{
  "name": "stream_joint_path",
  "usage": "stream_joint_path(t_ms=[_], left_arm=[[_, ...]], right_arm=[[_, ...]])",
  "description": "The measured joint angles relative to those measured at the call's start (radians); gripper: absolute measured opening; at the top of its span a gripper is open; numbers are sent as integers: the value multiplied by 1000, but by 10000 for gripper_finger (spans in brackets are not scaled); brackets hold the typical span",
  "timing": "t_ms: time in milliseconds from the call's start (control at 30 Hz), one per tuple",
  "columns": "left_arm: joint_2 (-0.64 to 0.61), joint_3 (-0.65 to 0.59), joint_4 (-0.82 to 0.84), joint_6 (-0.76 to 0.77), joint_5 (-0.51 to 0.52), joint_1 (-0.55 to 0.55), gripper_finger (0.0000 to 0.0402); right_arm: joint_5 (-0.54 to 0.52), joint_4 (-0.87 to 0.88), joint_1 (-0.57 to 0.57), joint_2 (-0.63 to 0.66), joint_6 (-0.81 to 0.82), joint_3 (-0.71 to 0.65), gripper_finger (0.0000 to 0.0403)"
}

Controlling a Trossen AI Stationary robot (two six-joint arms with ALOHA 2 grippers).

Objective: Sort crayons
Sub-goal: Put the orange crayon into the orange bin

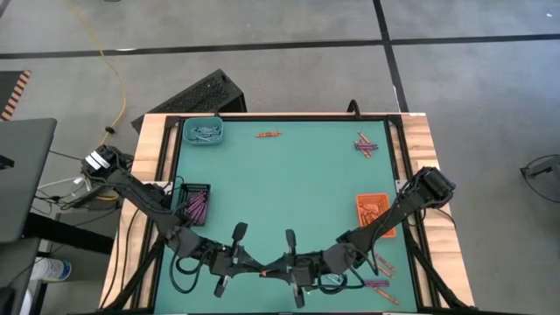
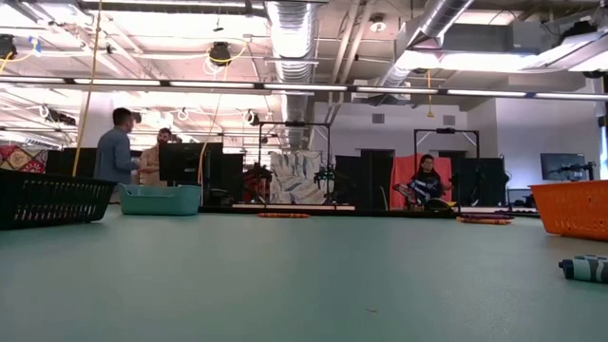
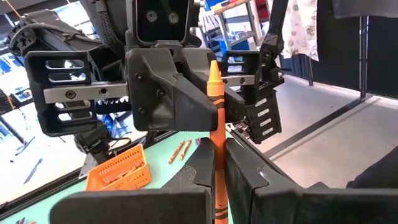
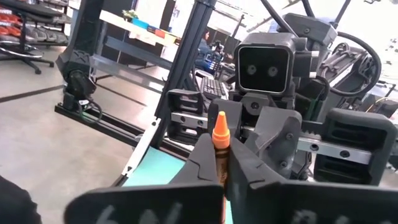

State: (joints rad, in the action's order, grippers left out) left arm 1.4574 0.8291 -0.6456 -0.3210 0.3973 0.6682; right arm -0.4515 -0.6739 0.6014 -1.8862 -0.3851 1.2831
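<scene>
One orange crayon (image 3: 216,118) is up off the table near its front edge, tip up, between my two grippers, which face each other. It shows as a small orange spot (image 1: 263,274) in the high view. My left gripper (image 3: 217,180) and my right gripper (image 4: 222,168) are both shut on it. A black tray (image 1: 195,201) holds purple crayons, an orange tray (image 1: 374,213) holds orange ones, and a teal tray (image 1: 203,132) holds pale ones. Loose crayons lie at the far middle (image 1: 268,134), far right (image 1: 366,146) and near right (image 1: 381,276). My left gripper pinches the crayon's wrapped shaft (image 3: 219,163) between its two fingers, coming level from the table's left side. The pointed tip (image 3: 213,73) rises above the fingers, clear of the table. My right gripper pinches the same crayon's shaft (image 4: 220,154) between its two fingers, level from the table's right side. The orange tip (image 4: 219,124) stands just above its fingertips.
The table's middle is bare green mat (image 1: 280,192). A raised black frame (image 1: 420,131) borders it. In the low view a pale grey-blue crayon (image 2: 581,269) lies close at the right. People stand and sit far off in the room beyond the table.
</scene>
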Motion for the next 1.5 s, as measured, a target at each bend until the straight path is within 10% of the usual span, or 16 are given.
stream_joint_path(t_ms=[367,533,733,1233,1500], left_arm=[[0,0,68,19,129,14,71],[-1,0,230,148,280,29,134],[0,-1,512,477,223,30,159],[1,-175,279,654,305,168,155],[1,-178,271,685,326,193,155]], right_arm=[[-103,120,1,0,112,1,3],[-246,353,2,5,293,1,2],[-285,779,-26,76,669,0,1],[-195,1994,-46,319,1584,0,3],[-22,2221,-50,402,1812,-24,4]])
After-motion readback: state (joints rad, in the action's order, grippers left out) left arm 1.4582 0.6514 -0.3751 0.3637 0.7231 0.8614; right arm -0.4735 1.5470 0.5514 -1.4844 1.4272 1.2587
